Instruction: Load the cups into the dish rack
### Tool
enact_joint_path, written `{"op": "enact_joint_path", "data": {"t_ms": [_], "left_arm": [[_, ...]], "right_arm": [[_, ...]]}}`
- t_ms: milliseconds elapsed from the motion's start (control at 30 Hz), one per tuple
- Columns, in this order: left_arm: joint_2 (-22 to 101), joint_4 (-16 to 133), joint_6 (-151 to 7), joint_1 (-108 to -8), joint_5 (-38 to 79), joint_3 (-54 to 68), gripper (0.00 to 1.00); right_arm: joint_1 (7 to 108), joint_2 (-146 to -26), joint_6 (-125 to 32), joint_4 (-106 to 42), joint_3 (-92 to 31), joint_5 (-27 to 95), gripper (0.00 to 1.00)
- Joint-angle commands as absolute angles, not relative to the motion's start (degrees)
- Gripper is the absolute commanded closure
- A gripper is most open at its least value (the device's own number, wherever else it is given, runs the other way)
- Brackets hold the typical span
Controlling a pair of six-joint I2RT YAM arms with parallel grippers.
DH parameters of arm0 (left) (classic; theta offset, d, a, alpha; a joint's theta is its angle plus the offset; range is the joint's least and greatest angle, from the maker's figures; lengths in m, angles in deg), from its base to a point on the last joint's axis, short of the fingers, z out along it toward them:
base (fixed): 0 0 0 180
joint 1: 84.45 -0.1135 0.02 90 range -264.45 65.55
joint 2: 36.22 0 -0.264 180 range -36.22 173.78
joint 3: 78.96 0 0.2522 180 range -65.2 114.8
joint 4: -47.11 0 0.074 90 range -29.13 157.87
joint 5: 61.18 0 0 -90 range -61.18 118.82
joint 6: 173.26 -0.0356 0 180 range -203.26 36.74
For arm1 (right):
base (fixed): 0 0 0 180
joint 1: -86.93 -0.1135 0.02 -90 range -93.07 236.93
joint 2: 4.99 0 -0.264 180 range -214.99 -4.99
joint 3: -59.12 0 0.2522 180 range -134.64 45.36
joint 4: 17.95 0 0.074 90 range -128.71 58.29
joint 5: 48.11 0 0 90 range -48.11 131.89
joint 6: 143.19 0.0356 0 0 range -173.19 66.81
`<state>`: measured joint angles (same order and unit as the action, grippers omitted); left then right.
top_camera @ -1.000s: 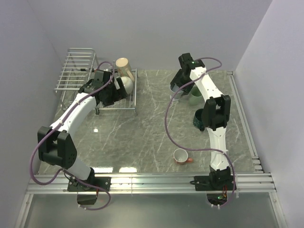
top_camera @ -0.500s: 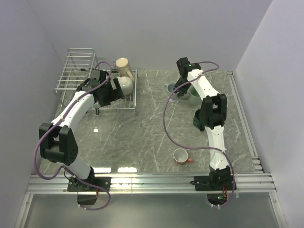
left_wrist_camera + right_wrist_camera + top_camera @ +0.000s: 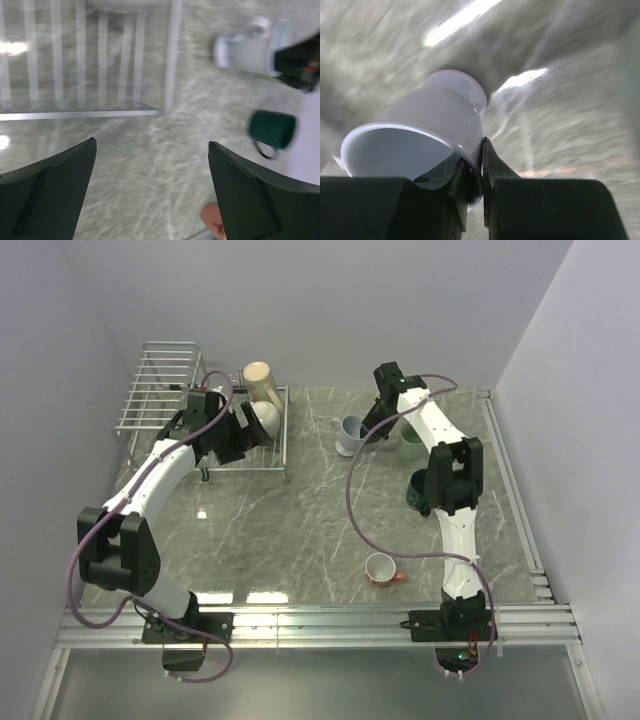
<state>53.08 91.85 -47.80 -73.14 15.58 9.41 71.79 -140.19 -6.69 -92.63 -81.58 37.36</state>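
Observation:
My right gripper [image 3: 481,167] is shut on the rim of the pale blue cup [image 3: 432,127], one finger inside and one outside. In the top view it [image 3: 371,433] holds that cup [image 3: 348,432] tilted, left of the pale green cup [image 3: 411,446]. The dark green cup [image 3: 419,490] and the small orange-red cup [image 3: 380,568] stand on the table. A beige cup [image 3: 258,376] and a cream-white cup [image 3: 264,416] are in the dish rack [image 3: 160,390]. My left gripper [image 3: 244,437] hovers open over the rack's flat tray, beside the cream-white cup. Nothing is between the left gripper's [image 3: 151,145] fingers.
The rack's grid [image 3: 100,60] fills the upper left of the left wrist view, where the pale blue cup [image 3: 250,47], dark green cup [image 3: 272,129] and orange-red cup [image 3: 212,217] also show. Walls close in on the left, back and right. A metal rail [image 3: 320,618] runs along the near edge.
The right gripper has shut on the pale blue cup's rim and tilted it. The left gripper stayed beside the cream-white cup, still open.

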Motion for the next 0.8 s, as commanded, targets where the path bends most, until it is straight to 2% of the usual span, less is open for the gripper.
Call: {"op": "enact_joint_path", "data": {"t_ms": [0,100,200,267,333,433,567,767], "left_arm": [[46.0,80.4,-44.8,-73.2,4.5,7.0,0.01],[42.7,76.1,-43.5,-73.2,2.3,5.3,0.01],[38.7,69.8,-41.4,-73.3,-1.1,2.3,0.01],[35.8,62.0,-39.3,-73.4,-4.2,-0.6,0.01],[31.7,53.9,-35.1,-73.5,-6.0,-5.3,0.01],[28.4,49.2,-30.5,-73.5,-7.5,-9.6,0.01],[25.1,40.7,-25.5,-72.6,-8.5,-13.1,0.01],[25.7,35.8,-24.4,-67.8,-9.3,-13.4,0.00]], "right_arm": [[71.6,-125.8,-3.9,-78.8,-75.2,16.5,1.00],[71.6,-119.1,0.2,-69.5,-65.6,5.6,1.00],[71.7,-110.4,5.9,-58.5,-54.3,0.2,1.00],[71.6,-105.7,15.5,-49.4,-43.2,-4.6,1.00],[71.1,-99.8,27.8,-33.2,-32.8,-8.1,1.00],[70.3,-94.1,39.3,-19.1,-24.5,-9.5,1.00],[70.0,-89.5,45.1,-13.9,-19.9,-12.0,1.00],[69.9,-84.0,51.6,-8.8,-16.8,-13.7,1.00]]}}
